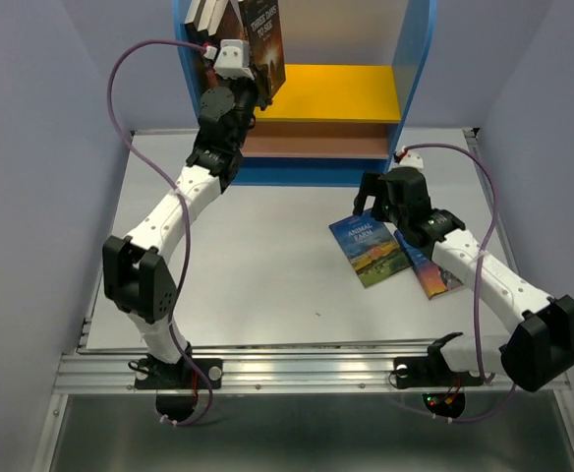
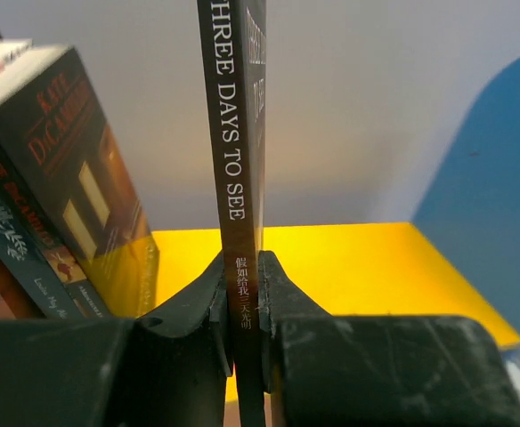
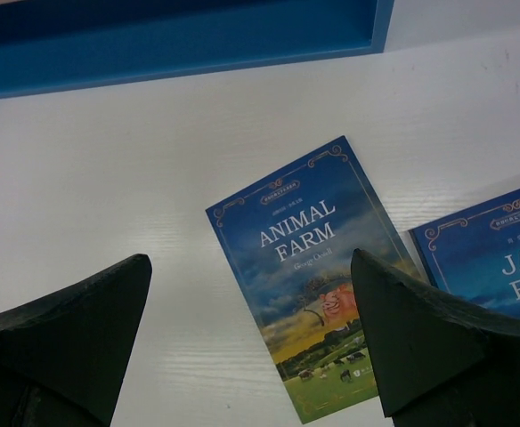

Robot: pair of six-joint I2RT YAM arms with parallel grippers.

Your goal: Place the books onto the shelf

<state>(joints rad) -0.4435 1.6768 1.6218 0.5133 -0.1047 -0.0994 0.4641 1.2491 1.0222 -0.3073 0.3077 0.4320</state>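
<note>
Left claw (image 2: 242, 276) pinches thin, dark, white-lettered "Three Days to See" book (image 2: 231, 133); right claw (image 3: 249, 262) gapes wide.

The thin dark paperback "Three Days to See" (image 2: 235, 178) has a glossy paper spine. On the small blue shelf (image 2: 491, 196), the yellow upper board (image 2: 358, 267) is smooth and shiny. The blue "Animal Farm" paperback (image 3: 313, 267) has a slightly glossy cover. The white table (image 3: 135, 169) is matt, with a fine wood-like grain. The black fingers (image 2: 394, 365) of the left gripper (image 2: 245, 298) look like matt, slightly rough plastic.
</note>
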